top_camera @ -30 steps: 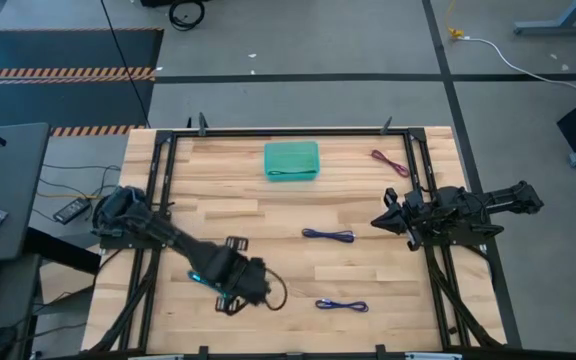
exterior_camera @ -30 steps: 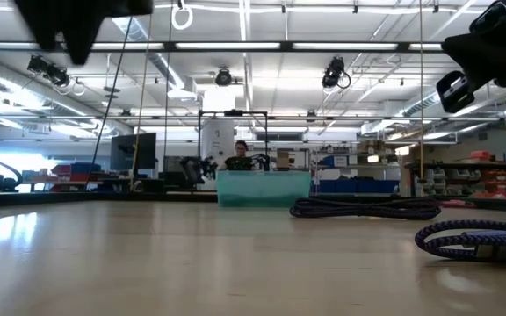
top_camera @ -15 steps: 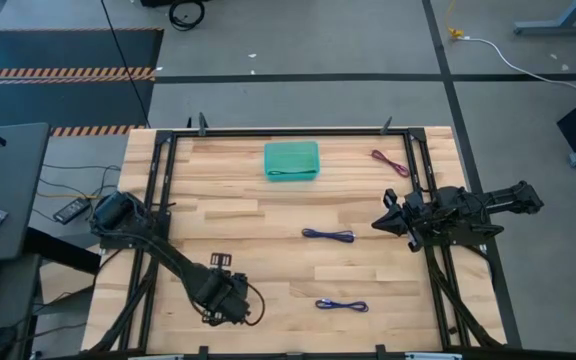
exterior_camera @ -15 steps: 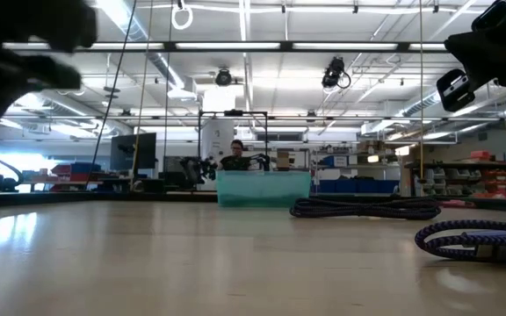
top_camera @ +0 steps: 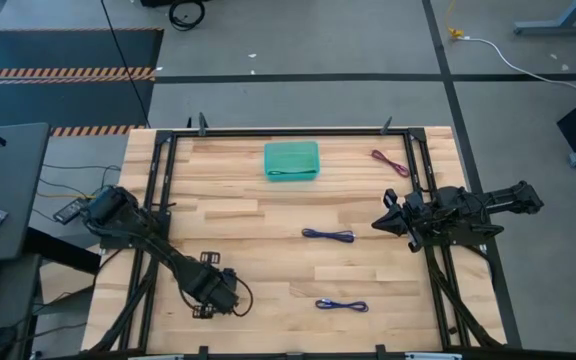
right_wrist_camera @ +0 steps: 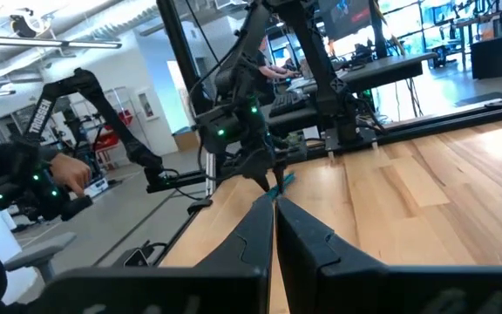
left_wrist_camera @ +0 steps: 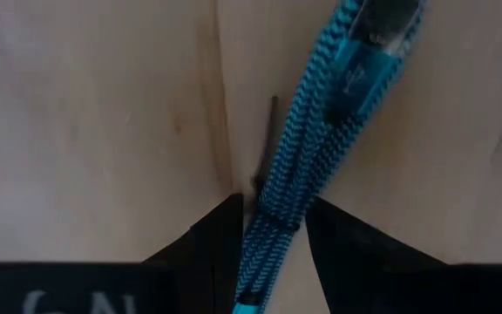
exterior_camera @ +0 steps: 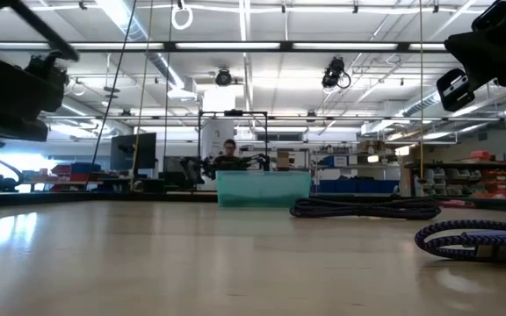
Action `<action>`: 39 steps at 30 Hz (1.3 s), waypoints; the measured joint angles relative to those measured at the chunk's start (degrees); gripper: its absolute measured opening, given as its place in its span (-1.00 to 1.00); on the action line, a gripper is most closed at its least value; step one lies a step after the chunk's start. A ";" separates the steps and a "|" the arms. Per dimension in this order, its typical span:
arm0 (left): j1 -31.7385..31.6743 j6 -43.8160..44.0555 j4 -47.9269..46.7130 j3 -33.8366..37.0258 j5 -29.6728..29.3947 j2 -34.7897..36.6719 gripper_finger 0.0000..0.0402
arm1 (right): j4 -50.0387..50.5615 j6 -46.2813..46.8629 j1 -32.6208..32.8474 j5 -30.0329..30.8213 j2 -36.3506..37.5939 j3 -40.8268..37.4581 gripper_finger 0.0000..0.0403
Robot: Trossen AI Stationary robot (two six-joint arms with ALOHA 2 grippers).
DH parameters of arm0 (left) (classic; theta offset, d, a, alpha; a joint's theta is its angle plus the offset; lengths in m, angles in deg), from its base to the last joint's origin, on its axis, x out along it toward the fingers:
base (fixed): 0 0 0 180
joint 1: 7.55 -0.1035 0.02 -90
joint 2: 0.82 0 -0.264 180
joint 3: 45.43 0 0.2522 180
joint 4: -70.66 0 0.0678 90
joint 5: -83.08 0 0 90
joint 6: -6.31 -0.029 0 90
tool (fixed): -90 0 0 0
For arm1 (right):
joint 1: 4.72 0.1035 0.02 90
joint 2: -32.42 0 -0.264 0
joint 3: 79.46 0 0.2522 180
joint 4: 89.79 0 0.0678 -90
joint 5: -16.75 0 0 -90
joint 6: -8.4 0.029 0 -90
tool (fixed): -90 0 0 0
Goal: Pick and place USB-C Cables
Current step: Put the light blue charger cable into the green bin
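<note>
The left tool (top_camera: 215, 291) sits low over the near left part of the wooden table (top_camera: 238, 215), its two dark fingers (left_wrist_camera: 212, 240) part open on either side of a teal cable (left_wrist_camera: 321, 139). In the left wrist view this braided teal cable runs out from between the fingers, folded on itself, with a metal plug showing at its far end above the wood planks. In the right wrist view the same cable (right_wrist_camera: 279, 183) shows as a small teal piece lying on the table at the left arm's tip. The right tool (top_camera: 386, 219) hovers at the right side of the table, well apart from the left one; its fingers (right_wrist_camera: 251, 231) are pressed together with no gap and nothing between them. One dark blue-purple cable (top_camera: 328, 235) lies near the table's middle, between the two arms, and a second dark blue-purple cable (top_camera: 342, 305) lies nearer the front edge. In the low view both rest flat on the wood, the second (exterior_camera: 477, 239) closer to the camera than the first (exterior_camera: 365, 207). A maroon cable (top_camera: 389, 162) lies at the far right corner. A teal tray (top_camera: 291, 160) stands at the far middle of the table, clear of all the cables. A person (exterior_camera: 229, 154) shows in the room behind the tray.
</note>
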 joint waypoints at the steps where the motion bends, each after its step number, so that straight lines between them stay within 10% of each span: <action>1: -0.34 0.00 0.60 0.52 0.43 0.06 -0.32 | 0.01 -0.09 0.02 0.00 0.01 0.02 -0.89; 10: -7.89 -6.82 2.14 1.44 -0.55 2.73 -0.84 | -0.52 -1.77 0.00 0.20 0.00 0.00 -0.89; 17: -17.91 -15.75 2.07 -0.24 -3.45 3.74 -0.87 | -0.52 -1.77 0.00 0.21 0.01 0.01 -0.89; 27: -37.79 -39.07 -3.94 -18.72 -16.79 3.78 -0.87 | -0.66 -1.95 0.00 0.22 0.00 0.02 -0.89; 39: -56.04 -54.33 -6.33 -41.53 -14.67 -6.00 -0.87 | -1.85 -3.08 0.00 0.44 0.00 0.02 -0.89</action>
